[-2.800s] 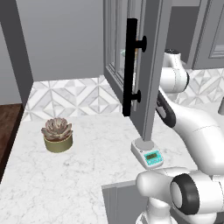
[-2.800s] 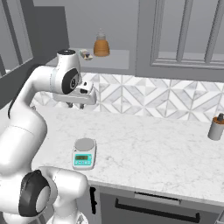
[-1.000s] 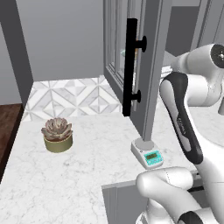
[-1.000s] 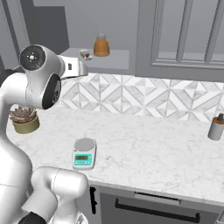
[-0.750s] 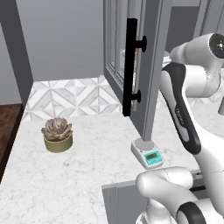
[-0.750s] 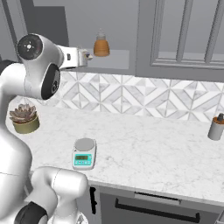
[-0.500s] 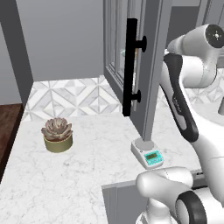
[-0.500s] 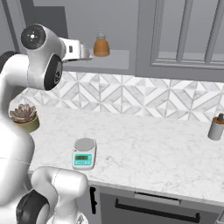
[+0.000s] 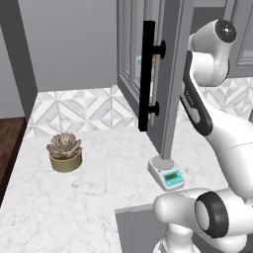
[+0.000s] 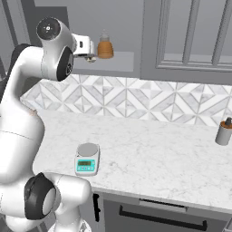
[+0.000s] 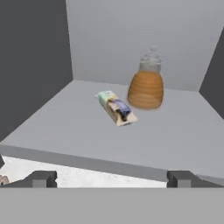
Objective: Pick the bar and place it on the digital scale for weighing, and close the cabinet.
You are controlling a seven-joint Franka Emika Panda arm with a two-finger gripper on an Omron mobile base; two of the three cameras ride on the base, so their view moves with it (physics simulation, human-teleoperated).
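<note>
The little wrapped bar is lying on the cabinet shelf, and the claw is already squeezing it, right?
Not quite. The small pale green and lilac wrapped bar does lie on the grey cabinet shelf, but the claw is open and short of it, as the hand view shows.

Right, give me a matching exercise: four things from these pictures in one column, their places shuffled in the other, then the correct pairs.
Things:
1. bar
2. digital scale
3. succulent pot
4. grey canister

Places:
A. on the counter, near its front edge, by the robot's base
B. on the cabinet shelf, beside the orange-brown jar
C. far end of the counter in the right base view
D. on the counter, out beyond the open glass-paned door in the left base view

Pairs: 1-B, 2-A, 3-D, 4-C
</note>
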